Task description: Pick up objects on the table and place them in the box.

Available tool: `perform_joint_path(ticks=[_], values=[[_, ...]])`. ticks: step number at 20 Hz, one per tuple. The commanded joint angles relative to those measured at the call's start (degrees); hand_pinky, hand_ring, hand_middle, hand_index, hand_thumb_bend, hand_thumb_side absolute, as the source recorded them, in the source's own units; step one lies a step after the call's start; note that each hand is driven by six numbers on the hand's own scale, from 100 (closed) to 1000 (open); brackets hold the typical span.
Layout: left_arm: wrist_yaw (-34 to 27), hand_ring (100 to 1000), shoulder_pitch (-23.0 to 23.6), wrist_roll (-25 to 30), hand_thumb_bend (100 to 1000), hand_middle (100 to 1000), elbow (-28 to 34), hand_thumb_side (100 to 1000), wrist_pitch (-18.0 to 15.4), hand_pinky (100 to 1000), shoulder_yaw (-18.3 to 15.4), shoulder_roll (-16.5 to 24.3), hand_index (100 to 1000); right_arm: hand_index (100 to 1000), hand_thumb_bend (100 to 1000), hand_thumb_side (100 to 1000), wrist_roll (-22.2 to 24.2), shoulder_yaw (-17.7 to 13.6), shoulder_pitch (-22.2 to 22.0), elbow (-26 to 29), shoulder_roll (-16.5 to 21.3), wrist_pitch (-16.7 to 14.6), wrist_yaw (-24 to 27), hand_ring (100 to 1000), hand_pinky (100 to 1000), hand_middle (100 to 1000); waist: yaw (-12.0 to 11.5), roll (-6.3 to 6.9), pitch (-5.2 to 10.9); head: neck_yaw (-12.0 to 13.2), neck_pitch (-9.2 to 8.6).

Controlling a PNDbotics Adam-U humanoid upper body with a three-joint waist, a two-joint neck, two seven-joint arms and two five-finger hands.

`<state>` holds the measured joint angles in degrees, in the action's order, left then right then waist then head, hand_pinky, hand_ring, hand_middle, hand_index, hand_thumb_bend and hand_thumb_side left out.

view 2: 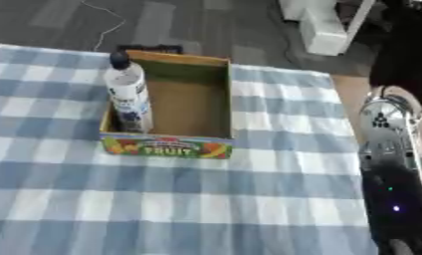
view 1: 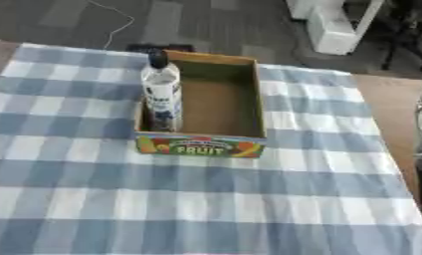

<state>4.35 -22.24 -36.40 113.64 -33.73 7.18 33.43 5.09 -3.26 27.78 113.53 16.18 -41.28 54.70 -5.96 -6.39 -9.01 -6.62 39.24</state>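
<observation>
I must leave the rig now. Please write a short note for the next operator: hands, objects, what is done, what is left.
Hands: only the right arm and its hand are seen, at the right edge, away from the box.
Objects: the bottle stands upright inside the box, against its left wall. The box sits on the checked cloth.
Done: the bottle is in the box.
Left: no other loose object shows on the cloth, so nothing more seems left to pick up; check the parts out of view.
</observation>
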Motion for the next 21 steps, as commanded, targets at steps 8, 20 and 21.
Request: perform_joint_path(ticks=[8,20,21], values=[[1.63,584,-0.22,-1.89,100,621,0.95,812,-0.95,496,0.08,0.80,733,561,145,538,-2.06,-1.00,0.31,1.06,0.38,-3.98,-0.27,361,288,421,0.16,0.41,0.88,-1.07,-1.80],[1.83,586,-0.33,-2.42,100,625,0.95,811,-0.95,498,-0.10,1.04,732,536,220,536,0.34,0.12,-0.13,1.06,0.90,-3.79,-5.60,327,251,386,-0.01,0.44,0.98,-1.32,-3.93],[1.84,586,-0.31,-2.44,100,625,0.95,811,-0.95,498,-0.09,1.05,732,535,218,539,0.33,0.13,-0.10,1.06,0.89,-3.83,-5.69,326,251,384,0.00,0.45,0.99,-1.53,-4.19]])
